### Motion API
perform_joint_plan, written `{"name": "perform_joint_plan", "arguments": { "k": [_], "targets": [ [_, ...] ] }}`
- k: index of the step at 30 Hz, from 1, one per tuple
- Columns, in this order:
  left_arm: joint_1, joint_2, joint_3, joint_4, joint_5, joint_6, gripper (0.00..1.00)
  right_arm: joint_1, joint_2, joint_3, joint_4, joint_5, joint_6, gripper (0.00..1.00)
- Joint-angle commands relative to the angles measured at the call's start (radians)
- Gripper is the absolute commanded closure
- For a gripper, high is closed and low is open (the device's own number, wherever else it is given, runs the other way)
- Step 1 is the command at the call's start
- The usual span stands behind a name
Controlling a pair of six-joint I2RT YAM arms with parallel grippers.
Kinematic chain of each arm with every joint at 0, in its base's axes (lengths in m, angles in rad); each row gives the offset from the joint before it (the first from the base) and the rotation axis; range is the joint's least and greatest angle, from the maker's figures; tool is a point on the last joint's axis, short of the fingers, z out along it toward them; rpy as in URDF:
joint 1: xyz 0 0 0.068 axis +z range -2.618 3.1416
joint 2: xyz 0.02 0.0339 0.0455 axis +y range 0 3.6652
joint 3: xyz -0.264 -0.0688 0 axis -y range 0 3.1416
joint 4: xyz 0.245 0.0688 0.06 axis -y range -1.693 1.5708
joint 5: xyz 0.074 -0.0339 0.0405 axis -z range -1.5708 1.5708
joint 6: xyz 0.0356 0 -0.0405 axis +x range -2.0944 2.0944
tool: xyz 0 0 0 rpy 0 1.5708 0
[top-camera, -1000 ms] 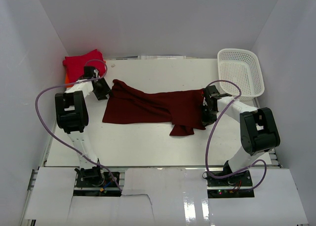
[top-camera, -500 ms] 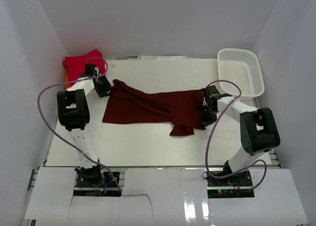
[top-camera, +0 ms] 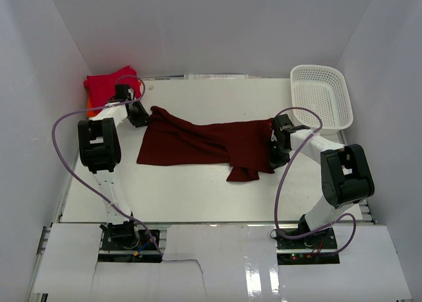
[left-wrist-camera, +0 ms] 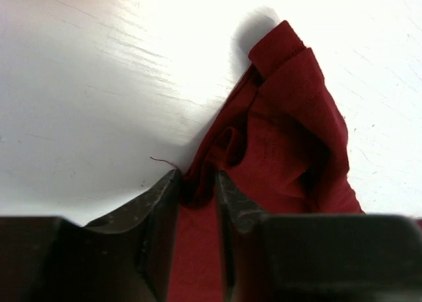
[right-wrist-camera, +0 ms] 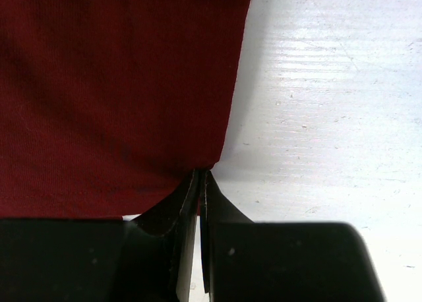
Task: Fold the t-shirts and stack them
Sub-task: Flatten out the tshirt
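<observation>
item: dark maroon t-shirt (top-camera: 208,142), mid-frame on my surface (top-camera: 198,190). left pincer (left-wrist-camera: 196,183) half-closed around its bunched corner; right pincer (right-wrist-camera: 200,177) clamped on its edge. crimson t-shirt (top-camera: 109,83) upper left.

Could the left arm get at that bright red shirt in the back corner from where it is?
Probably yes: the bright red shirt lies just behind the left gripper, nothing between, though its jaws are around the maroon shirt.

Overhead view faces down; both wrist views closely share the maroon shirt (top-camera: 204,144).
</observation>
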Motion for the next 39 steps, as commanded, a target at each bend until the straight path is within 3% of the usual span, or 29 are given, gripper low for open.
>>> {"name": "perform_joint_plan", "arguments": {
  "k": [1,3,7,17,23,28,36,39],
  "targets": [
    [-0.006,0.018,0.006,-0.006,-0.014,0.007,0.63,0.006,-0.014,-0.014,-0.02,-0.012,-0.014,0.92],
    [-0.006,0.026,0.008,-0.007,-0.003,0.002,0.76,0.008,-0.017,-0.007,-0.027,-0.012,-0.014,0.92],
    [-0.006,0.026,0.006,-0.003,0.007,-0.002,0.84,0.006,-0.023,-0.003,-0.036,-0.006,-0.014,0.92],
    [-0.006,-0.014,0.014,-0.015,0.014,0.002,0.84,0.006,-0.02,0.014,-0.05,0.008,-0.015,0.92],
    [-0.006,-0.02,0.04,-0.044,0.02,0.007,0.73,0.006,-0.017,0.014,-0.048,0.006,-0.015,0.92],
    [-0.006,-0.027,0.034,-0.05,0.023,0.004,0.71,0.008,-0.017,0.002,-0.04,0.002,-0.014,0.92],
    [-0.006,-0.039,0.042,-0.055,0.02,0.001,0.88,0.009,-0.015,-0.007,-0.03,-0.003,-0.012,0.92],
    [-0.006,-0.045,0.048,-0.056,0.021,-0.001,0.88,0.009,-0.014,-0.011,-0.028,-0.004,-0.011,0.92]
  ]
}}
